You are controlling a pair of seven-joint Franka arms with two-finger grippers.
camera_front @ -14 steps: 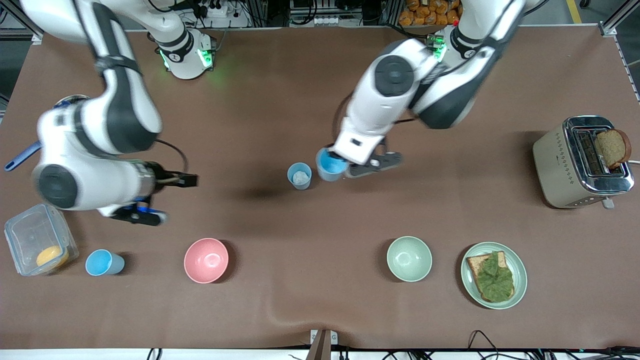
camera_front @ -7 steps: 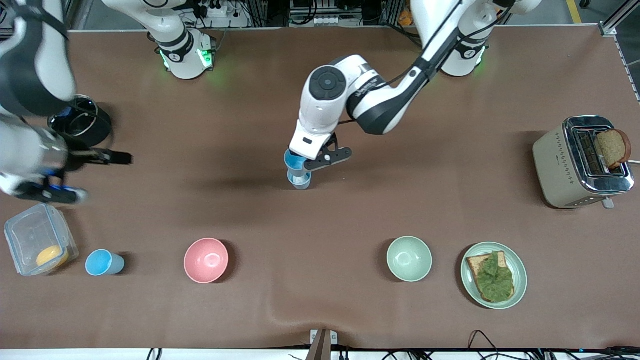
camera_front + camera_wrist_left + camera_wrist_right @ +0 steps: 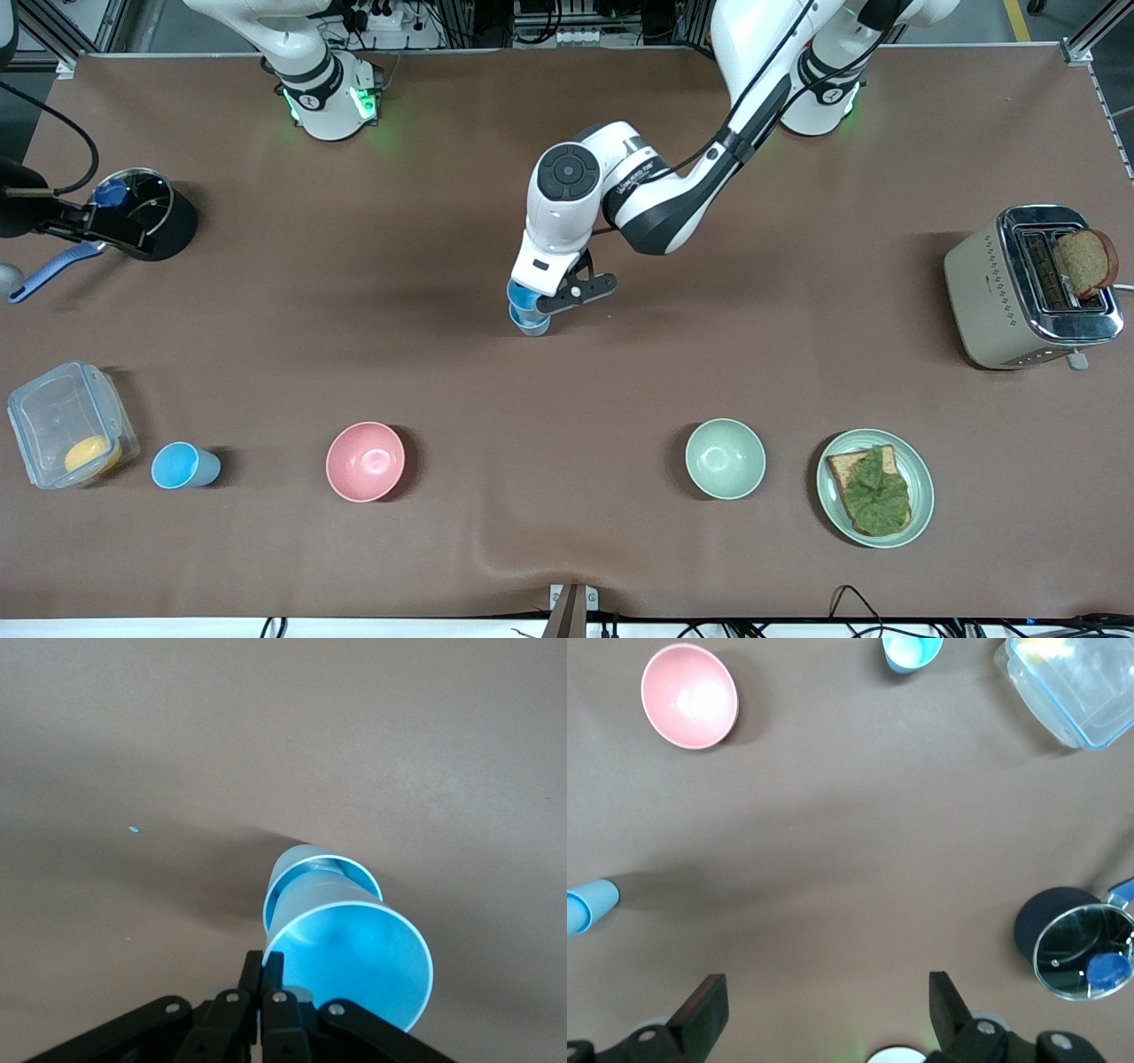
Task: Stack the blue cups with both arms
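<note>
My left gripper (image 3: 542, 299) is at the middle of the table, shut on the rim of a blue cup (image 3: 523, 295) that sits inside a second blue cup (image 3: 532, 322) standing on the table. In the left wrist view the fingers (image 3: 270, 970) pinch the rim of the upper cup (image 3: 354, 957), and the lower cup (image 3: 291, 870) shows under it. A third blue cup (image 3: 182, 466) stands between the clear container and the pink bowl; it also shows in the right wrist view (image 3: 911, 651). My right gripper (image 3: 124, 232) is open and empty, high over the black pot (image 3: 824, 997).
A pink bowl (image 3: 365, 461), a pale green bowl (image 3: 725, 458) and a plate (image 3: 923, 483) with bread and lettuce line the edge nearest the front camera. A clear container (image 3: 66, 425) and a black pot (image 3: 168, 221) are at the right arm's end, a toaster (image 3: 1019, 292) at the left arm's end.
My left gripper carried its blue cup over the standing cup and lowered it in. My right arm swung back toward its end of the table, over the black pot.
</note>
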